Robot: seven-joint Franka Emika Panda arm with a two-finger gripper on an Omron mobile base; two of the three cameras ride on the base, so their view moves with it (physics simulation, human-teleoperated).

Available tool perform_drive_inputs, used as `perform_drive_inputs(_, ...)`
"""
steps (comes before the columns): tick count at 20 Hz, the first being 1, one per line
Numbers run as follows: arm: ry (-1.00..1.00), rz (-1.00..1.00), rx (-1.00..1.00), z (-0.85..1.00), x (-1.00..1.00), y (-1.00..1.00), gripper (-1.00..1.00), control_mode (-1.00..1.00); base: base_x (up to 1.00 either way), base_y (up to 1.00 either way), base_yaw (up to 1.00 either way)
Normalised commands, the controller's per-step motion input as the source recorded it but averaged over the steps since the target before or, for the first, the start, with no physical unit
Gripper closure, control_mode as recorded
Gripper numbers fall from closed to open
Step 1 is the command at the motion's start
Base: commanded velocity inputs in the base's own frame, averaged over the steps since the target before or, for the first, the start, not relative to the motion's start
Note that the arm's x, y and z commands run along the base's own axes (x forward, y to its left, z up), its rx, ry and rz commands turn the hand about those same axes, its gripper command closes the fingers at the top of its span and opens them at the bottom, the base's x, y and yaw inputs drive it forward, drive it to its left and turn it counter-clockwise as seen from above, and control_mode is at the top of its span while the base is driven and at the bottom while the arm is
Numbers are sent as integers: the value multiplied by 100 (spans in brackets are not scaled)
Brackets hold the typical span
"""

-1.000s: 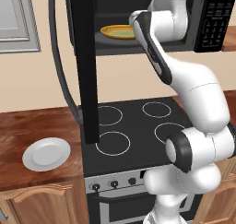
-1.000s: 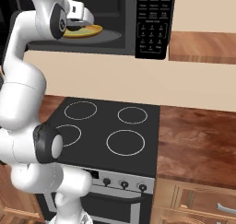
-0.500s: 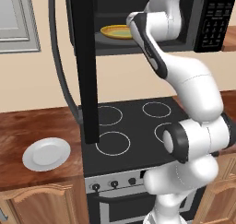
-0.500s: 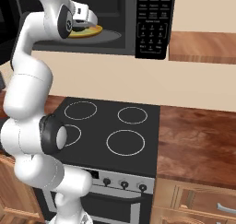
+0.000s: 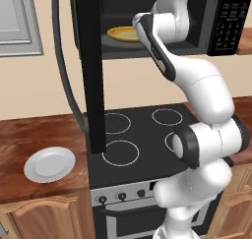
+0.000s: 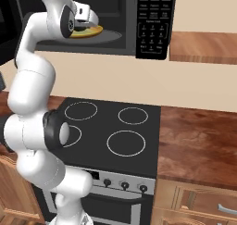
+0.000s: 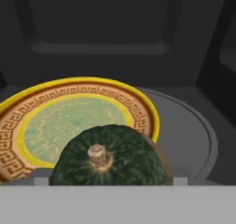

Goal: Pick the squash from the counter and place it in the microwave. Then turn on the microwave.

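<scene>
**Squash at the microwave's plate, claw spread wide**

The claw (image 6: 90,21) was up inside the open microwave (image 6: 139,15), its jaws standing wide apart. Whether they touched the squash (image 7: 110,157) could not be told: in the hand view the finger tips were hidden behind it. The squash, dark green with a pale stem stub facing the camera, sat close in front of the hand at the near edge of a yellow-rimmed plate (image 7: 60,112) with a patterned band and a pale green centre. Whether it rested on the plate or hung just above it could not be judged. The plate lay on the round grey turntable (image 7: 189,126) on the microwave's floor.

In the left base view the white arm reached up and far from the base into the cavity, and the microwave door (image 5: 91,71) stood swung out toward the near side, with its long curved handle on the left. Below lay the black stovetop (image 6: 115,127) with four rings. On the bench (image 5: 29,139) to the stovetop's left sat a white plate (image 5: 49,164), close to the stove's edge.
</scene>
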Motion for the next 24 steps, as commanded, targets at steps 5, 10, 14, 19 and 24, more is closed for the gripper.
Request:
perform_drive_inputs(5,0,0,0,0,23,9,100,-100,0,0,0)
perform_drive_inputs(10,0,0,0,-5,26,1,100,-100,0,0,0)
perform_drive_inputs(14,2,0,0,-8,24,4,100,-100,0,0,0)
perform_drive_inputs(19,2,0,0,-6,22,7,100,-100,0,0,0)
perform_drive_inputs(24,3,0,0,-7,23,8,100,-100,0,0,0)
